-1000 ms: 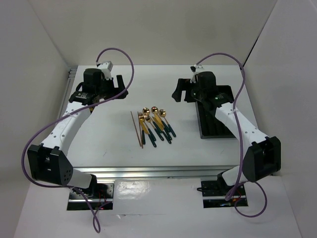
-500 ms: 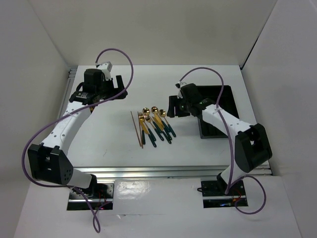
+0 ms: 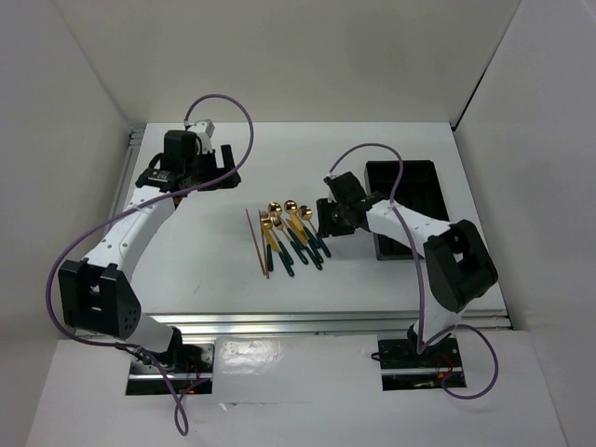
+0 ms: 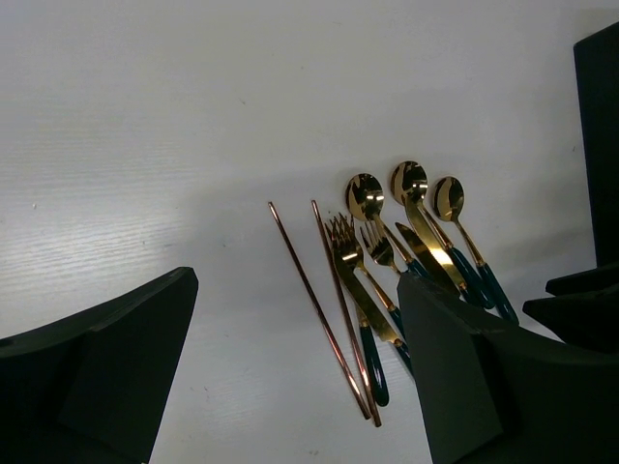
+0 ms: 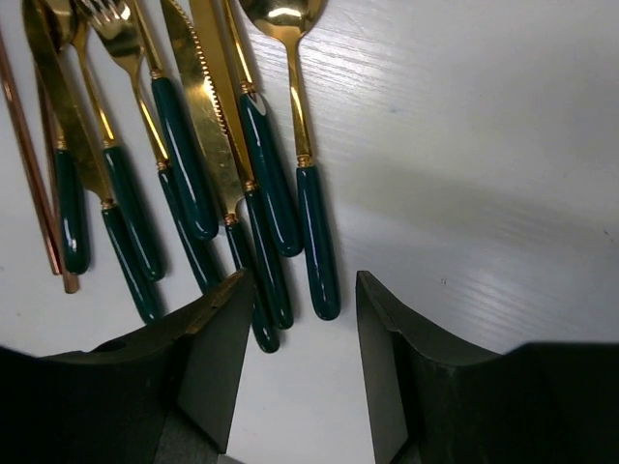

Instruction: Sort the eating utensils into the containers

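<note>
Barely begun, by the look of it: utensils point(image 3: 291, 233) all bunched on the surface point(image 3: 205, 261), none seen in the tray point(image 3: 419, 186), so everything left to sort. At the right end effector point(image 5: 305, 290): fingers apart, gripping nothing, hovering low at the handle ends with the outermost spoon point(image 5: 295, 116) lined up between them; contact impossible to tell. Tray off to its other side. At the left end effector point(image 4: 298, 280): spread wide, empty, cluster well ahead.
</note>
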Robot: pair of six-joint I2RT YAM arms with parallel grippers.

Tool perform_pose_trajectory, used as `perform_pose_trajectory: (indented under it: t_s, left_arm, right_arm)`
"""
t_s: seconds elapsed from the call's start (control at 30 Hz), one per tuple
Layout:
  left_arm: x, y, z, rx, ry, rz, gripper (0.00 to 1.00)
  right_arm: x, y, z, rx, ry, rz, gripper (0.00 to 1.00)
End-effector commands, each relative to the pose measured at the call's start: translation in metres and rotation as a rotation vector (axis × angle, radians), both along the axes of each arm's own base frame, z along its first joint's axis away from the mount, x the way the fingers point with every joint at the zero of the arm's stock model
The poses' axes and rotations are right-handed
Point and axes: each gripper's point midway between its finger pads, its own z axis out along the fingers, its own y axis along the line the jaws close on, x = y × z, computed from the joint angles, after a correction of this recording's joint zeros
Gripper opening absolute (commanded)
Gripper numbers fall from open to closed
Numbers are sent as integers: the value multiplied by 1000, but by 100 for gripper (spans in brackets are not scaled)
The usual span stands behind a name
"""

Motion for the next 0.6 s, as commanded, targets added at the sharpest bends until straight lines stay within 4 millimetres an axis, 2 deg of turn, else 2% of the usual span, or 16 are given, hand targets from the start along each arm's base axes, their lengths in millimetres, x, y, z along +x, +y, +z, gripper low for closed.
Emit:
perform_pose_trajectory:
  t_s: [0.0, 0.23, 0.57]
  left_arm:
    - [11, 0, 22, -9, -55, 7, 100]
    - [9, 0, 20, -7, -46, 7, 100]
    - [12, 0, 20, 0, -48, 1, 100]
  right_arm:
    - [-6, -6, -16, -46, 35, -16, 52]
    - [-14, -9, -32, -81, 76, -12, 44]
    - [-18, -8, -42, -97, 100, -3, 43]
